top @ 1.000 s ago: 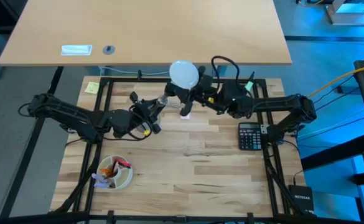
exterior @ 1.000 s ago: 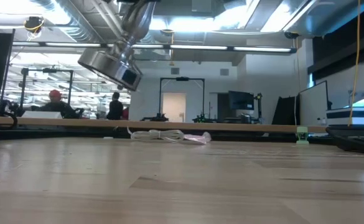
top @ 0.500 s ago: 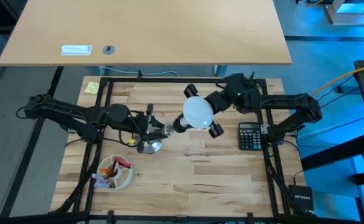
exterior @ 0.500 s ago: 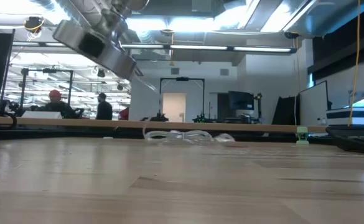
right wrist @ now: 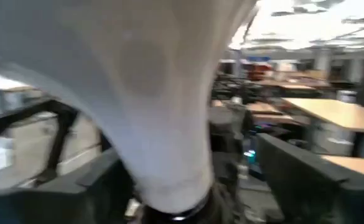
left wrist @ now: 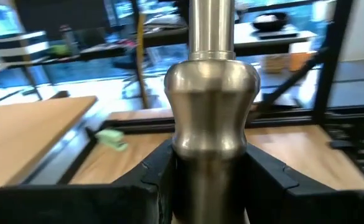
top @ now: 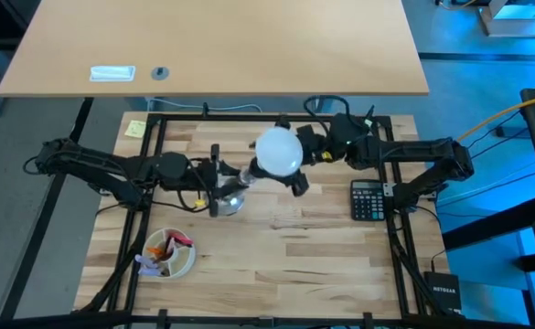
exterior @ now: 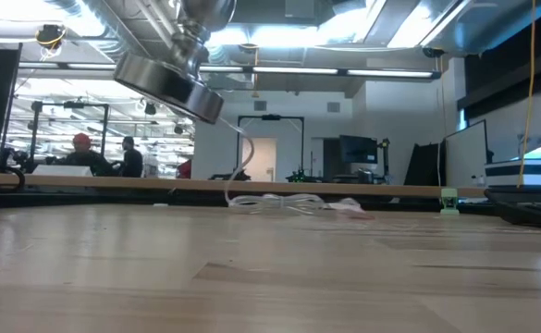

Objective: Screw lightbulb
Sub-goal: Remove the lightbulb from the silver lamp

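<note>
The white lightbulb (top: 278, 151) is up in the air over the middle of the table. Its narrow end sits in the black socket (right wrist: 177, 213) of a silvery stand (top: 232, 194). My left gripper (top: 216, 179) is shut on the stand's stem. The stand's flared base (exterior: 168, 86) hangs tilted, well above the table. My right gripper (top: 291, 155) comes from the right, with a finger on either side of the bulb (right wrist: 169, 124). A gap shows beside one finger (right wrist: 294, 171). A thin white cord (exterior: 288, 202) trails from the stand down to the table. My left gripper pinches the stand's stem just below its rounded bulge (left wrist: 210, 165) between its two fingers (left wrist: 150, 183). It comes roughly level from the table's left, its fingers across the stem. The stand is lifted clear and tilted. My right gripper: whether its fingers touch the bulb, I cannot tell.
A black calculator (top: 370, 199) lies at the right. A bowl with small coloured items (top: 169, 254) stands at the near left. A yellow note (top: 135, 128) lies at the far left corner. A beige tabletop (top: 212, 46) spans the far side.
Both wrists have swung. The bulb has come from the far side toward the middle of the table, and the stand has turned with it. Its flared base has tipped one way and then back. The cord on the table has been dragged sideways.
</note>
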